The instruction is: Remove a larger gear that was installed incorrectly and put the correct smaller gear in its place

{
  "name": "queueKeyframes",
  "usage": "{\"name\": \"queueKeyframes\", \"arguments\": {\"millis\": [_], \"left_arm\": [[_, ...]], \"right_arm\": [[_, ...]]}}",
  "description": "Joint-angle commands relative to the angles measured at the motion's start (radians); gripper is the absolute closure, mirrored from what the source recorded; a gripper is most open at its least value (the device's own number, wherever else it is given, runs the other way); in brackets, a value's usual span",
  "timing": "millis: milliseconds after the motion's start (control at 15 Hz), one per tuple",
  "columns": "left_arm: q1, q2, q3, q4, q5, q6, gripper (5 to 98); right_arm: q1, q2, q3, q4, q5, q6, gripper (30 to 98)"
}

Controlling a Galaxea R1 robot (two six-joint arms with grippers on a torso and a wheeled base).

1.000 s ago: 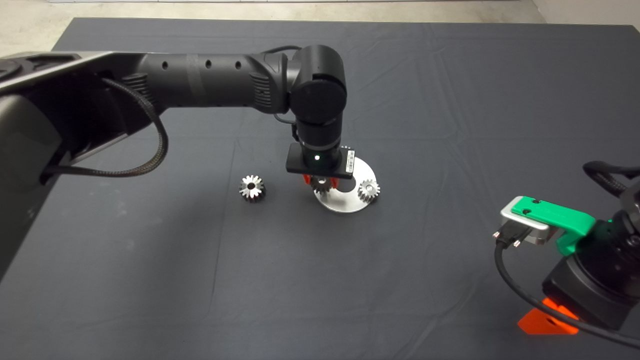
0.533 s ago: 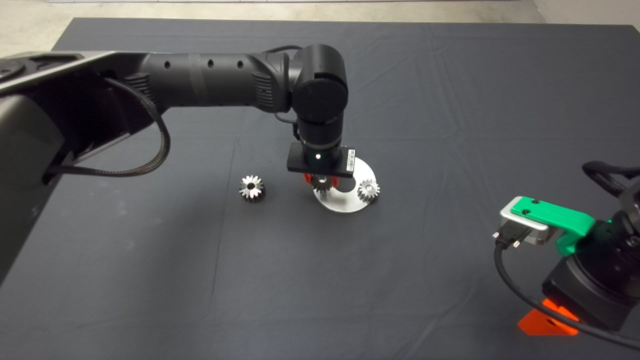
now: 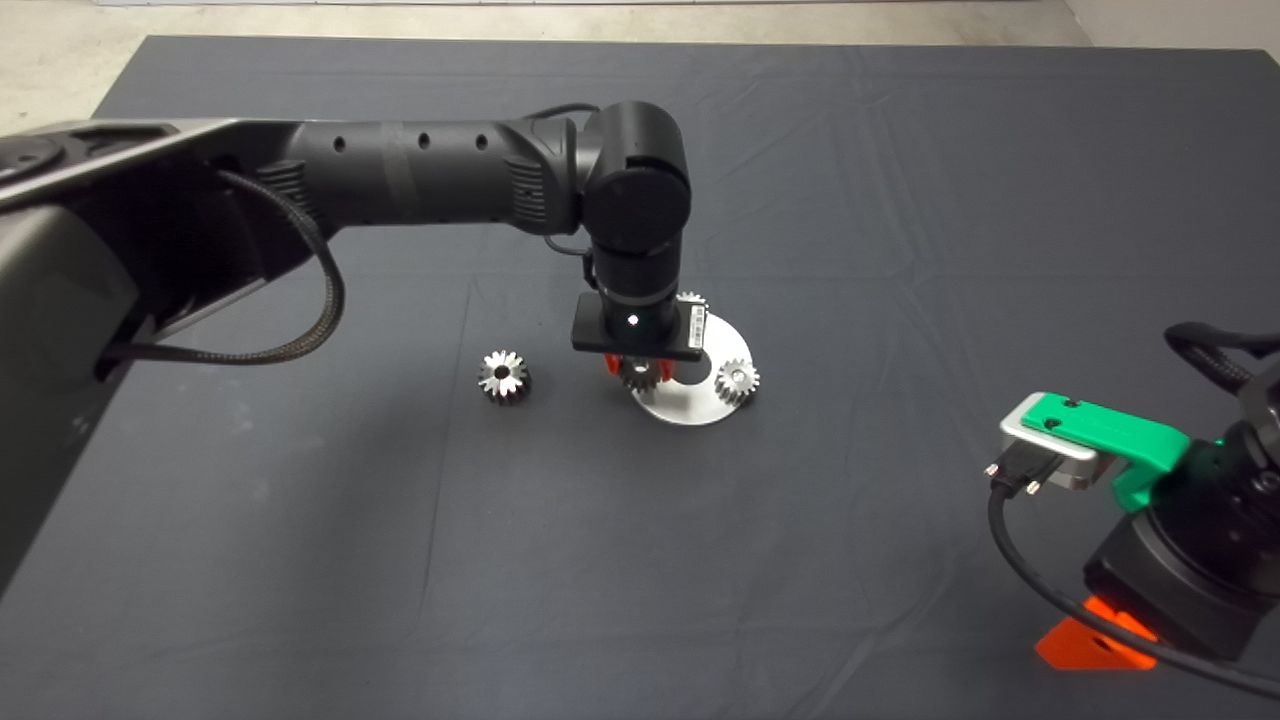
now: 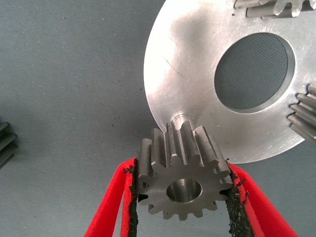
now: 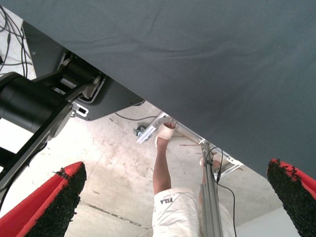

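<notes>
The left claw (image 4: 180, 195) pinches the smaller gear (image 4: 181, 177), a pale steel wheel with short fine teeth and a round bore, its red fingers with black pads (image 4: 129, 197) pressed against opposite sides of the toothed rim. The gear's bore axis points roughly towards the wrist camera. Just beyond it lies the flat round aluminium plate (image 4: 197, 84) with a large central hole, and a short stub pin (image 4: 180, 118) rises near the plate's edge, immediately ahead of the gear. The coming move seems to turn on lining the bore over that pin. The larger gear (image 3: 503, 375), a chunky shiny steel wheel with star-like teeth, sits on the dark tabletop (image 3: 900, 200) beside the plate, apart from it. The right claw (image 5: 173, 197) waits spread at the tabletop's near right edge.
</notes>
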State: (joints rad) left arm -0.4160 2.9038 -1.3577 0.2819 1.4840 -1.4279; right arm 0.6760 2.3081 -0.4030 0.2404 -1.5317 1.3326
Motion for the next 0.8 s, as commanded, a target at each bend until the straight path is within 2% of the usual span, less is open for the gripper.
{"name": "queueKeyframes", "arguments": {"millis": [0,733], "left_arm": [[-0.021,0.005,0.005,-0.004,0.004,0.003,68.3],[-0.022,0.022,-0.015,-0.003,-0.002,0.024,68.3]], "right_arm": [[0.027,0.004,0.003,0.026,-0.088,0.005,31.6],[0.028,0.003,0.003,0.026,-0.088,0.005,31.6]]}}
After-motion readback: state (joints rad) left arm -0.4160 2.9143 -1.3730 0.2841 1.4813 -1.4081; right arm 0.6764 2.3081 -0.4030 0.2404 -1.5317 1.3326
